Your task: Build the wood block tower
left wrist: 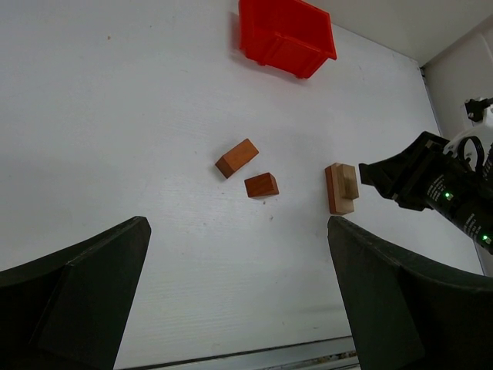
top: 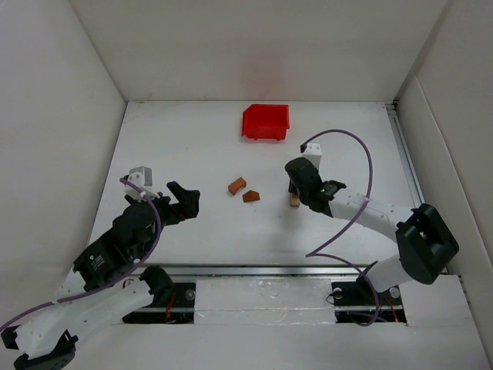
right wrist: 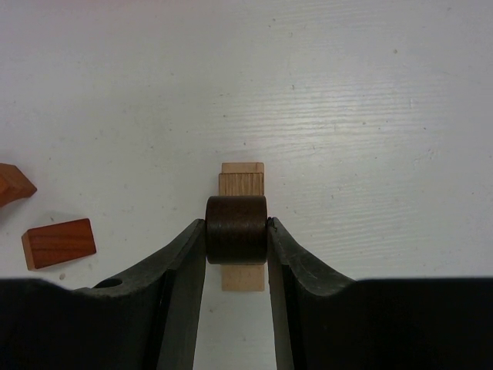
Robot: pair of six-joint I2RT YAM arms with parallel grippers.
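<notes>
My right gripper point(right wrist: 236, 225) is shut on a dark brown round-edged block point(right wrist: 236, 231) and holds it directly over a light tan block stack point(right wrist: 242, 181), a flat piece with a smaller piece on top. I cannot tell whether the dark block touches the stack. The stack also shows in the top view point(top: 294, 201) under my right gripper point(top: 297, 188), and in the left wrist view point(left wrist: 341, 188). An orange-brown block point(top: 236, 185) and a reddish-brown block point(top: 251, 196) lie loose to the stack's left. My left gripper point(top: 189, 202) is open and empty, well left of them.
A red plastic bin point(top: 266, 122) stands at the back of the table, behind the blocks. White walls enclose the table on the left, back and right. A metal rail point(top: 254, 271) runs along the near edge.
</notes>
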